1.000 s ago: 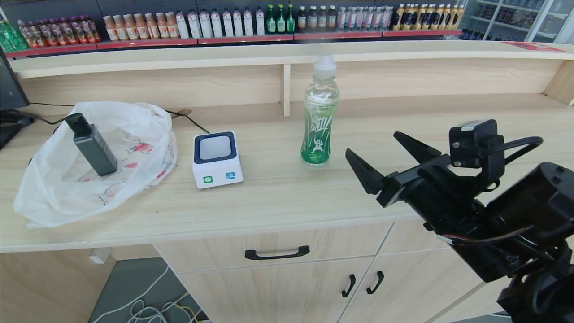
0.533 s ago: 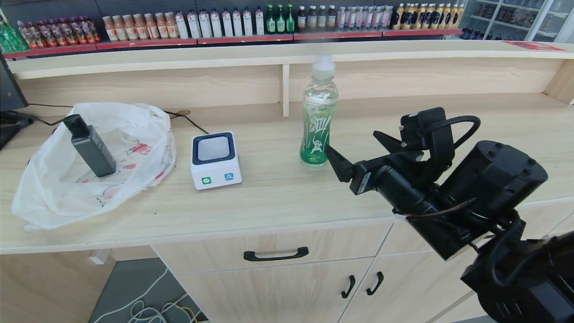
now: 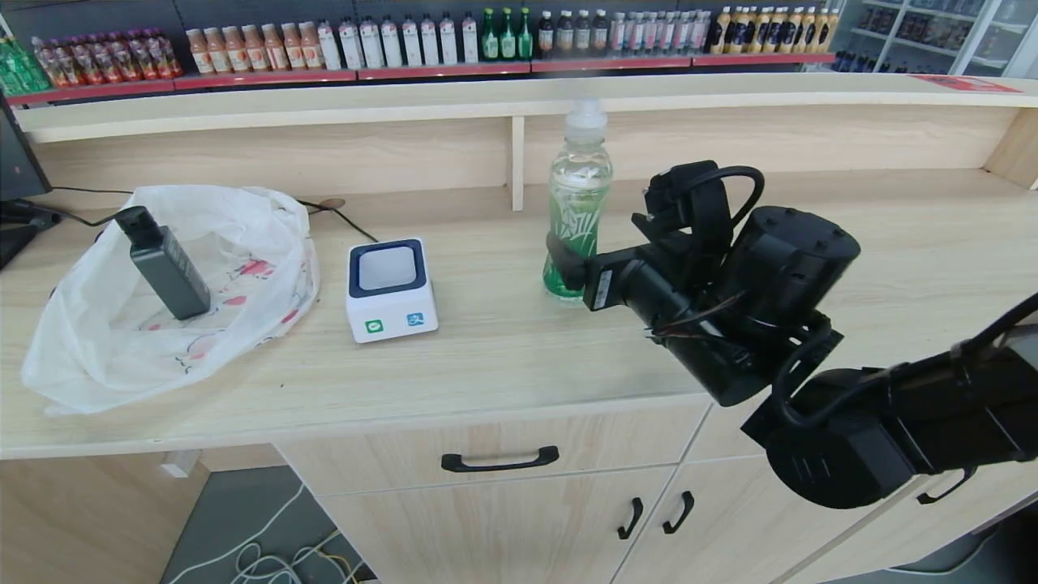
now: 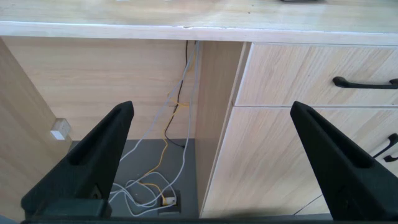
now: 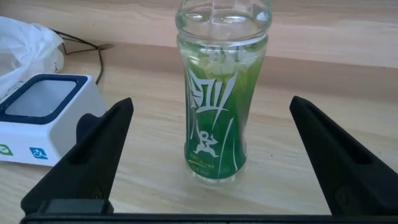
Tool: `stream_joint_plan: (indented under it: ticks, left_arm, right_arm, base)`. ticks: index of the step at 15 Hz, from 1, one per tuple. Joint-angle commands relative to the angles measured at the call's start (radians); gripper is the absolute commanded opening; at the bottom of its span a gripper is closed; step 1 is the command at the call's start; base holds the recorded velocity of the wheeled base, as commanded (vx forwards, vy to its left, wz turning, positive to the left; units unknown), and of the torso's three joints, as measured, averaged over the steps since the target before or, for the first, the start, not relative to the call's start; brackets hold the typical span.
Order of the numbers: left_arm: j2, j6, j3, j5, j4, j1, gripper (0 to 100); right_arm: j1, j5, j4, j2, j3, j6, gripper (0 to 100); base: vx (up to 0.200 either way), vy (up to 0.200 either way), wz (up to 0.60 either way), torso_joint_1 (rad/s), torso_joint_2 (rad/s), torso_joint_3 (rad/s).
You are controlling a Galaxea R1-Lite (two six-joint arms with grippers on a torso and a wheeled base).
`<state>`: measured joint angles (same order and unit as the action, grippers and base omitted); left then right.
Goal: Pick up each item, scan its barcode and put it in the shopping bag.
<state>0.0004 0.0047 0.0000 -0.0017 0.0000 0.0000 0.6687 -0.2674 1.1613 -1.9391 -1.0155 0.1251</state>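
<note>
The right gripper (image 5: 210,106) is wide open and holds nothing; this arm is the nearer one. The bottle (image 5: 217,124) stands upright on the counter (image 3: 503,349) at the gripper's 12 o'clock, between its two fingers, long axis vertical. The scanner (image 3: 392,288) and the shopping bag (image 3: 268,243) lie at the bottle's 9 o'clock.

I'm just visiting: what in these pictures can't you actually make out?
- Bottle: in the head view its lower side is hidden behind the right end effector; in the right wrist view the cap is cut off by the edge.
- Bottle's barcode: print too small in both views.
- Scanner: right wrist view, partly cut off by the edge.
- Dark item in the shopping bag: head view, any print too small.
</note>
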Motion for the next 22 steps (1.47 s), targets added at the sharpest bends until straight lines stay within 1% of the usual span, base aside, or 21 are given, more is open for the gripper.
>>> stream_joint_plan:
  ticks: [1,6,8,9,11,12,13,14,19,22]
  left_arm:
    - [0.001,0.0,0.0,0.0,0.0,0.0,100]
    - [0.001,0.0,0.0,0.0,0.0,0.0,100]
    - [0.001,0.0,0.0,0.0,0.0,0.0,100]
    - [0.001,0.0,0.0,0.0,0.0,0.0,100]
    - [0.001,0.0,0.0,0.0,0.0,0.0,100]
    - [0.001,0.0,0.0,0.0,0.0,0.0,100]
    - [0.001,0.0,0.0,0.0,0.0,0.0,100]
    - [0.001,0.0,0.0,0.0,0.0,0.0,100]
    - [0.001,0.0,0.0,0.0,0.0,0.0,100]
    - [0.001,0.0,0.0,0.0,0.0,0.0,100]
  right_arm:
    - [-0.014,0.002,-0.011,-0.064,-0.066,-0.002,100]
    - [-0.038,0.004,-0.031,-0.136,-0.132,-0.002,100]
    - [-0.049,0.004,-0.058,-0.165,-0.192,-0.004,100]
    - [-0.055,0.007,-0.089,-0.195,-0.261,-0.002,100]
    - [-0.063,0.022,-0.149,-0.219,-0.342,-0.001,100]
    - [-0.064,0.024,-0.16,-0.236,-0.376,-0.001,100]
    - [-0.064,0.024,-0.16,-0.238,-0.379,-0.001,100]
    - [-0.069,0.024,-0.176,-0.265,-0.44,-0.002,100]
    - [-0.067,0.024,-0.19,-0.288,-0.488,-0.001,100]
    - [-0.07,0.024,-0.19,-0.288,-0.489,-0.001,100]
  base:
    - [0.0,0.0,0.0,0.0,0.0,0.0]
    - [0.0,0.0,0.0,0.0,0.0,0.0]
    - [0.0,0.0,0.0,0.0,0.0,0.0]
    - [0.0,0.0,0.0,0.0,0.0,0.0]
    - [0.0,0.0,0.0,0.0,0.0,0.0]
    - [0.0,0.0,0.0,0.0,0.0,0.0]
    - [0.0,0.0,0.0,0.0,0.0,0.0]
    - [0.0,0.0,0.0,0.0,0.0,0.0]
    - [0.0,0.0,0.0,0.0,0.0,0.0]
    - [0.0,0.0,0.0,0.0,0.0,0.0]
